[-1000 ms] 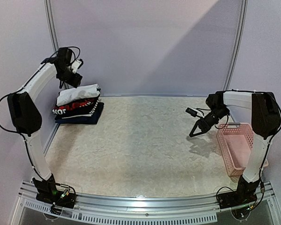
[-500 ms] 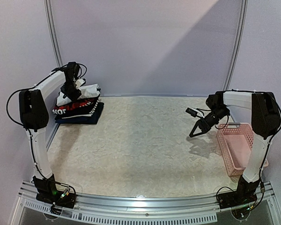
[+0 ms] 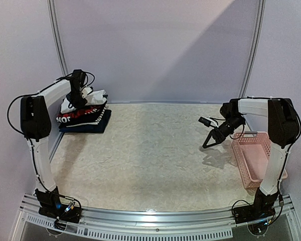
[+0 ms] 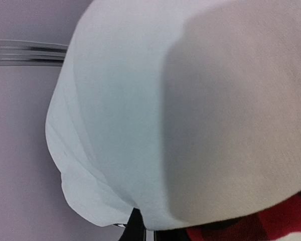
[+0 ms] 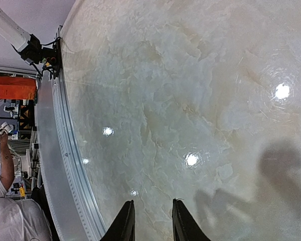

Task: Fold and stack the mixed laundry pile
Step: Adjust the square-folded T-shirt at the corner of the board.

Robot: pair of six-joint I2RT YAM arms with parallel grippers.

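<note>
Hugging far-left corner, laundry stack (image 3: 88,116), left tool (image 3: 81,100) atop, basket (image 3: 252,134) right edge

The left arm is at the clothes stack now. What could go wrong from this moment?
1. The left fingers are shut against the white garment on top of the stack. If they have pinched cloth, lifting could pull the fold open.
2. A sideways move from here might drag the upper layers and skew the stack.
</note>
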